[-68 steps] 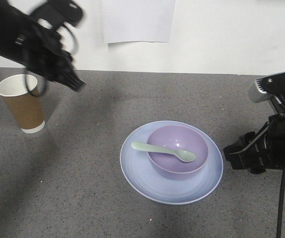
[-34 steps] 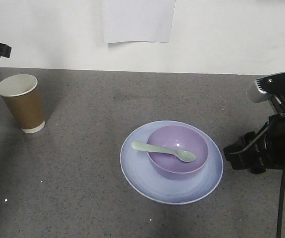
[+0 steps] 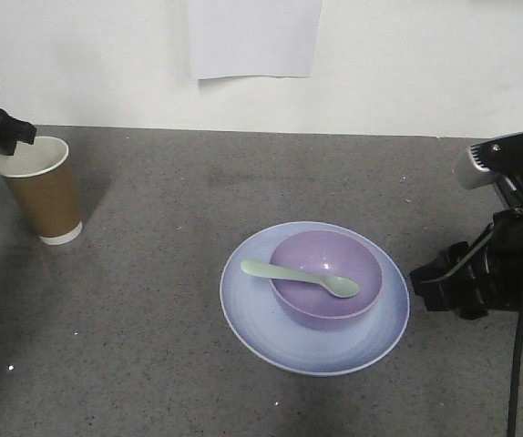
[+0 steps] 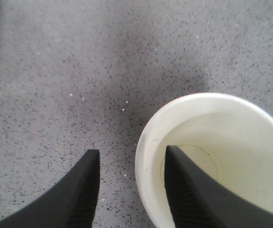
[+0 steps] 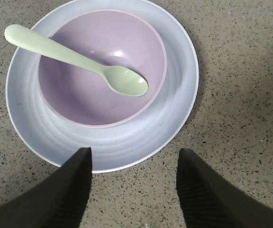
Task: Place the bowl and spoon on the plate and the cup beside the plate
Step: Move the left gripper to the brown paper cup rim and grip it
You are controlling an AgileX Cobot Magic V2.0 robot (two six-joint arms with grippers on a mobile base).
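Your left gripper point(image 4: 129, 190) just dropped back onto the paper cup point(image 3: 43, 189), fingers apart straddling its rim, so grab it next.

Front cam: high, angled down on the whole table point(image 3: 152, 346), wall at far edge. Left wrist cam: close, straight down past its fingers point(image 4: 79, 199) onto the cup point(image 4: 222, 156) rim at far left. Right wrist cam: close, straight down on the plate point(image 5: 174, 118) mid-table. Front overlaps both; wrist views share nothing.
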